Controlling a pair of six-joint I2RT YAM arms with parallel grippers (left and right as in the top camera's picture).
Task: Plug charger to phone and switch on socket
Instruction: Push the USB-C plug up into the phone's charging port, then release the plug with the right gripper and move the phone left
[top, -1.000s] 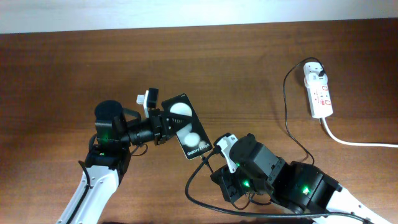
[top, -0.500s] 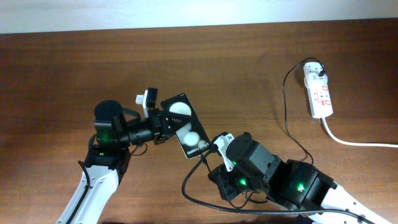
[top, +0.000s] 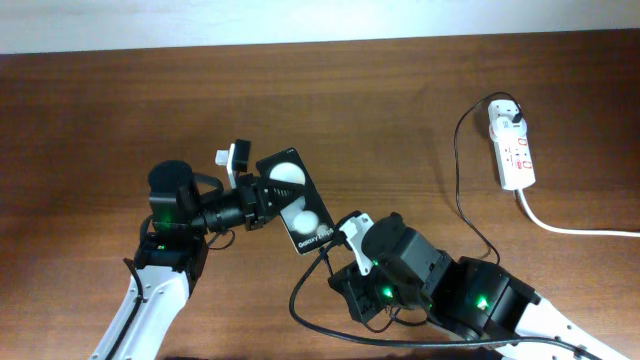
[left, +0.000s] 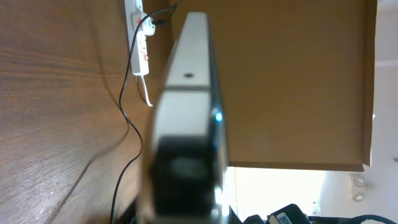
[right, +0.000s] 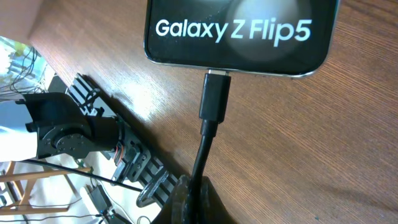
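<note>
Charger (right: 214, 93) tip is now meeting the port in the bottom edge of the phone (right: 242, 31). Over the last second the right gripper (top: 345, 240) has been creeping toward the phone, closing the gap that was showing earlier. I am reading this as insertion under way; full seating cannot be told. The switch step is remaining.

The phone is hanging tilted, face up, over the table (top: 100, 100). The left gripper (top: 262, 195) is clamping its side edge. The right gripper's fingers are pinching the charger cable just below the phone.

The phone face is showing glossy black glass, rounded corners, a thin bright rim and white lettering. The plug is looking like a matte black moulded oblong, its cable thin and limp. The socket (top: 512, 150), lying well apart to the phone's right, is a white plastic strip with red switches. The table is showing brown wood grain.
</note>
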